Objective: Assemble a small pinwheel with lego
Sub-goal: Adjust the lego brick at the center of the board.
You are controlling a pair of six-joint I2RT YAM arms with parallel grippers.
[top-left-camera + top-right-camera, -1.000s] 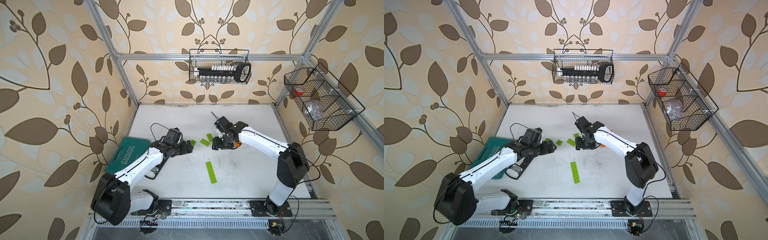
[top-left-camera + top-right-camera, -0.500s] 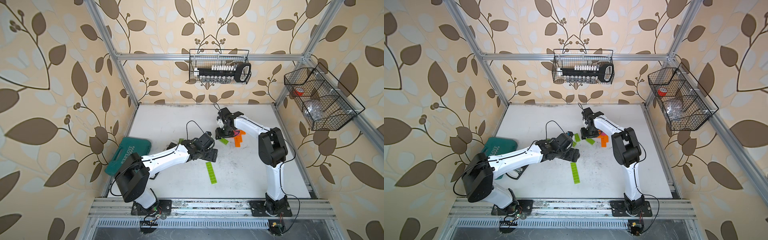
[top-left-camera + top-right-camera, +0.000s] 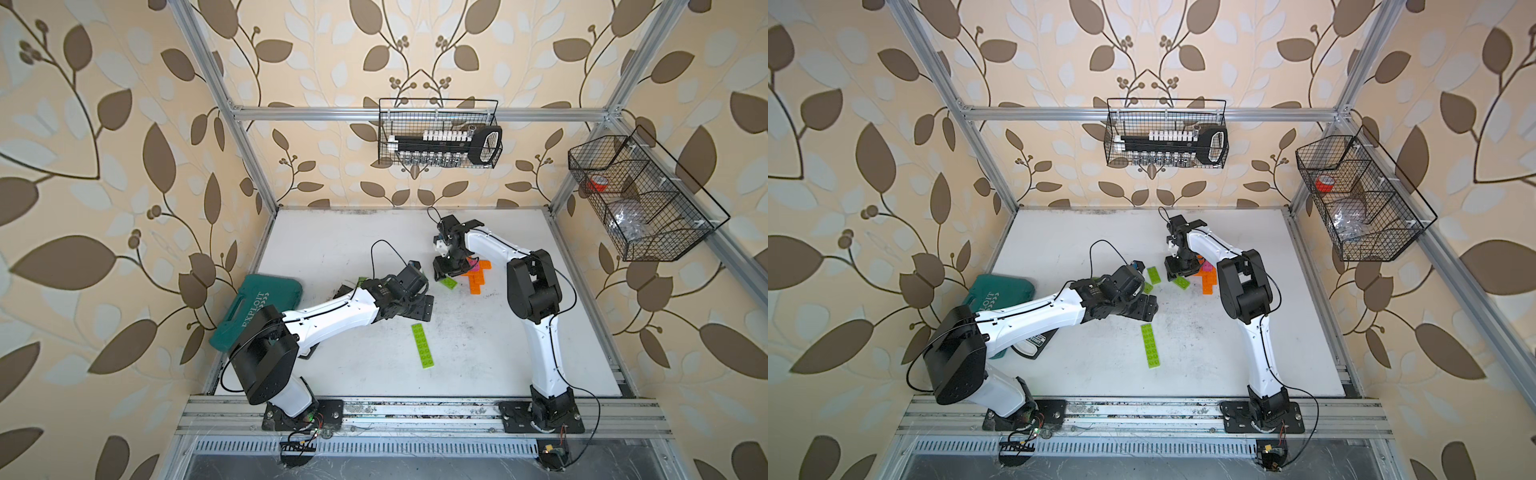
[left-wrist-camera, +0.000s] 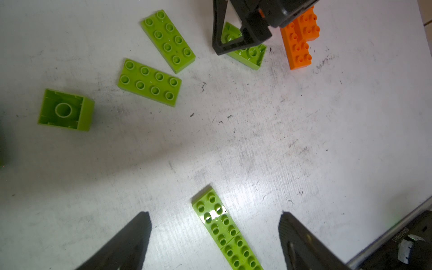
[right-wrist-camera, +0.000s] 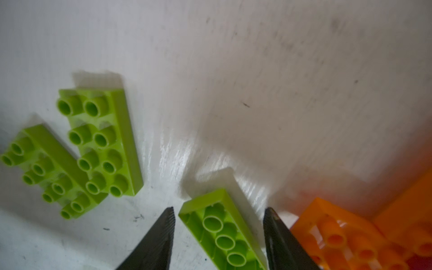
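Between spread right gripper (image 5: 219, 208) jaws: upside-down lime brick (image 5: 224, 240), likely light, hard, slippery; pinch its long sides. Left gripper (image 4: 214, 213) spread too.

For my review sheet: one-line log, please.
left end effector: open over long lime-green studded plastic strip | right end effector: open astride upturned lime-green plastic brick

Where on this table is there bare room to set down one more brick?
Bare: the far-left table between the back wall and the left arm; the near patch between the long green strip and the right arm. Crowded: the middle, where the loose green bricks, the orange assembly and the right tool stand close together.
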